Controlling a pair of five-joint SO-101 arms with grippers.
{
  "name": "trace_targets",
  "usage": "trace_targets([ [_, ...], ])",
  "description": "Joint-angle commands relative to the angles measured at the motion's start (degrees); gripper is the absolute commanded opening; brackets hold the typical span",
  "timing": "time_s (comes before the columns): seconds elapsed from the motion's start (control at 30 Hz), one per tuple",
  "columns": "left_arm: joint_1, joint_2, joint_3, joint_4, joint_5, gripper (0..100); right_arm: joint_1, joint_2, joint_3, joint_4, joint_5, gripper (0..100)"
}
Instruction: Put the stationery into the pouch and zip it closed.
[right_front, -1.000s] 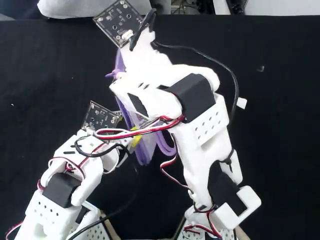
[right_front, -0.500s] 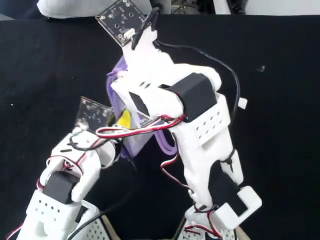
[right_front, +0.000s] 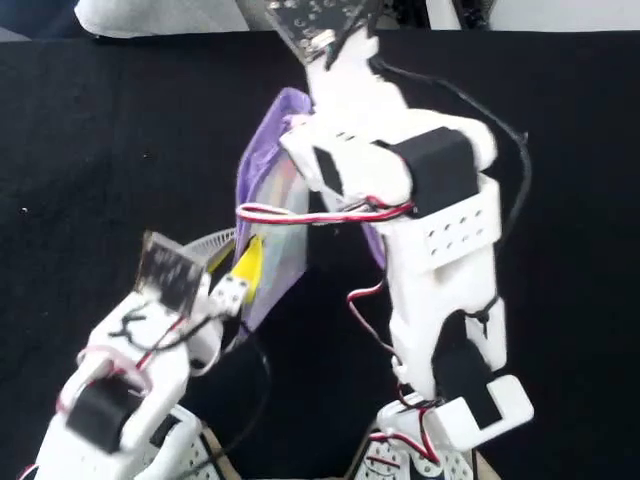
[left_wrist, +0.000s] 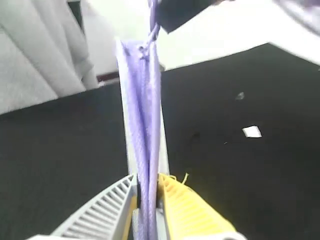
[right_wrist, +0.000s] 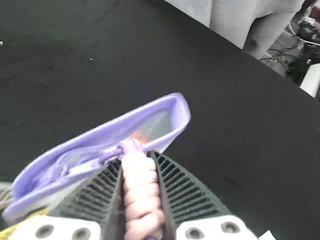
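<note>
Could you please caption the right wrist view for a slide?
Right gripper pinches the zipper pull cord of the purple pouch over the black table.

Left arm (right_front: 150, 350), right arm (right_front: 440, 250): white perforated shells, black servos (right_front: 440, 170), red-white-black cables (right_front: 320, 213). Left fingers (left_wrist: 185, 210): ribbed, one grey, one yellow. Right fingers (right_wrist: 182, 192): ribbed, black.

Overhead camera and both close wrist cameras share the pouch (right_front: 262, 165).

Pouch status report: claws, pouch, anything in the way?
Left claw shut on pouch edge. Right claw shut on zip pull. Pouch held up between them. Nothing seen in the way.
</note>
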Motion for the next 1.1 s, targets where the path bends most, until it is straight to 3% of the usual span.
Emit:
trace_targets([
  [0.0,3.4,-10.1,0.9,4.4,-1.2,3,6.0,-3.1,-0.9,-0.4,1.7,1.1],
  [0.47,5.2,-9.4,5.0,1.9,-3.2,3,12.0,-1.9,-0.4,-1.2,3.0,1.1],
  [0.97,2.8,-10.4,1.1,1.7,-3.1,3,18.0,6.4,-0.5,-5.5,5.3,1.1],
  [1.07,2.4,-10.4,0.6,1.5,0.2,3,18.2,6.8,1.6,-6.1,5.4,1.1],
])
